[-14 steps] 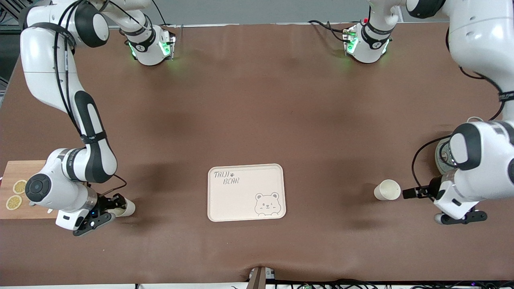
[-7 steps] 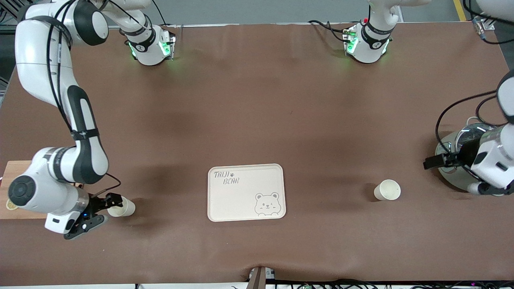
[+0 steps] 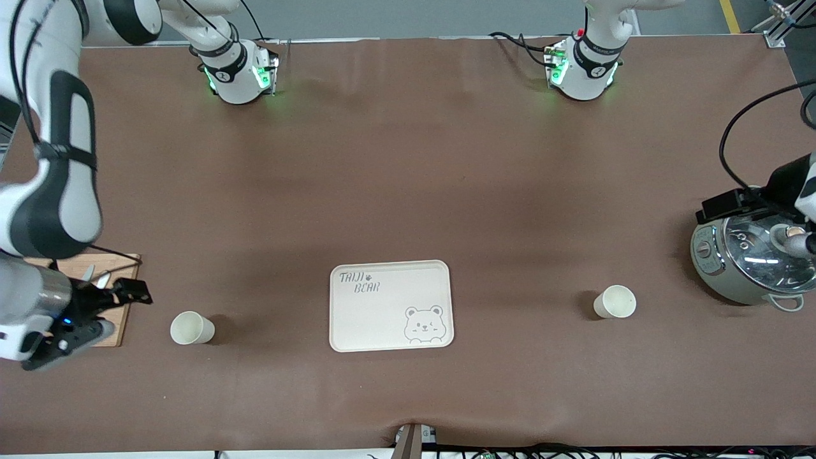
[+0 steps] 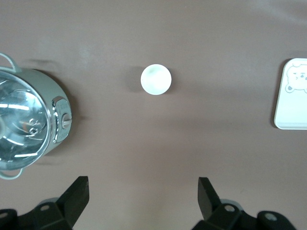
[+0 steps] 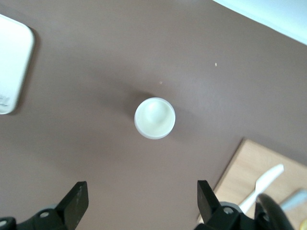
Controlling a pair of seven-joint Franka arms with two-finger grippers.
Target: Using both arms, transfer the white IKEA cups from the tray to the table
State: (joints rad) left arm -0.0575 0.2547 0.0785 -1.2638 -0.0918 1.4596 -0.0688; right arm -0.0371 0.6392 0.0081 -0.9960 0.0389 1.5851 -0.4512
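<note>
Moved since earlier: both grippers have backed off their cups and risen; each cup stands where it stood, upright on the table and unheld.
Cup at right arm's end (image 3: 192, 327): nearest the front camera; upright, open mouth up, alone on the brown table (image 3: 408, 191); seen from above in the right wrist view (image 5: 154, 118).
Tray (image 3: 391, 305): cream, bear print, about 3 o'clock from that cup, well apart; nothing on it.
Right gripper (image 3: 121, 296): about 9 o'clock from its cup, over the edge of the wooden board (image 3: 105, 306); fingers spread wide (image 5: 76, 199), pinching nothing.
Board contents: a pale utensil shows in the right wrist view (image 5: 261, 184).
Cup at left arm's end (image 3: 615, 301): about 3 o'clock from the tray, well apart; upright, free of contact; round rim seen from above (image 4: 156, 79).
Pot (image 3: 749, 258): silver, glass lid, about 2 o'clock from that cup.
Left gripper (image 3: 730, 204): over the pot's farther rim; fingers spread wide (image 4: 79, 191), empty.
</note>
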